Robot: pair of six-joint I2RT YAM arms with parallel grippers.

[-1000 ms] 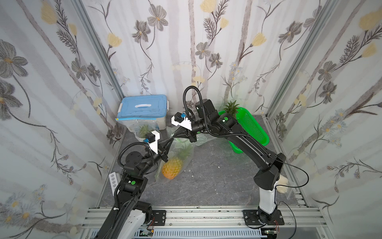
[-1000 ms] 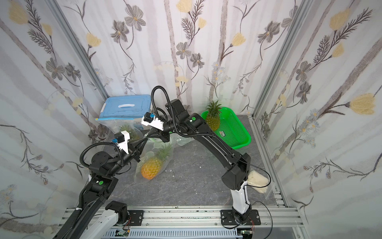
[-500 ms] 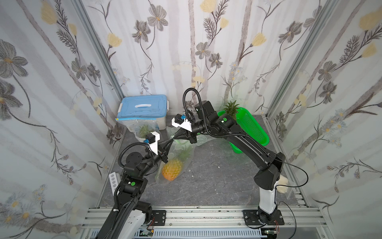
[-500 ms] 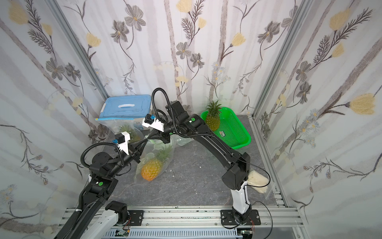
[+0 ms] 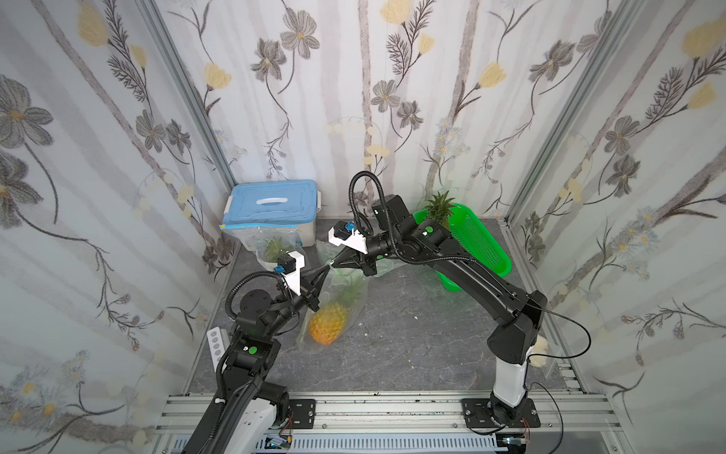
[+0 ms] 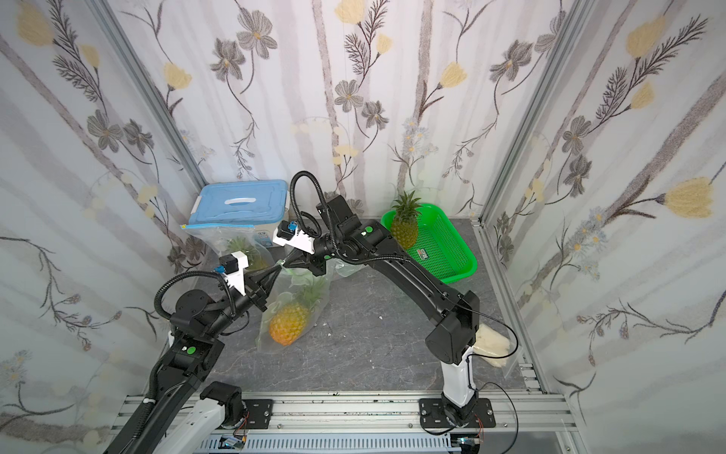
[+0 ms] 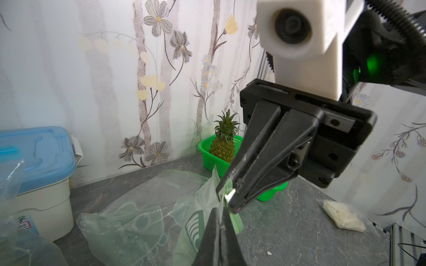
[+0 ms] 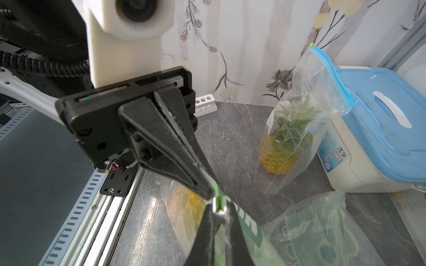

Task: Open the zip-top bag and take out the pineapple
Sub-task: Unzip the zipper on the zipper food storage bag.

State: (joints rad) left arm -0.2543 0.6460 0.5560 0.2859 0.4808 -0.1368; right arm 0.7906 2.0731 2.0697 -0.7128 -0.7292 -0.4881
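barely any motion: left hand (image 5: 325, 270) and right hand (image 5: 334, 262) stay clamped on the seal of the clear green-printed zip-top bag (image 5: 345, 287). film looks limp, slippery; heavy-looking yellow pineapple (image 5: 327, 325) sits low inside, on grey table (image 5: 412, 334).

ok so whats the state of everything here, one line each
zip-top bag, top held up by both claws
pineapple, inside that bag
left claw, shut on the bag's top
right claw, shut on the bag's top
storage box, lid on
blue-zip bag, upright against the box, zip looks shut
green basket, holding a second pineapple upright
flat green bag, lying empty
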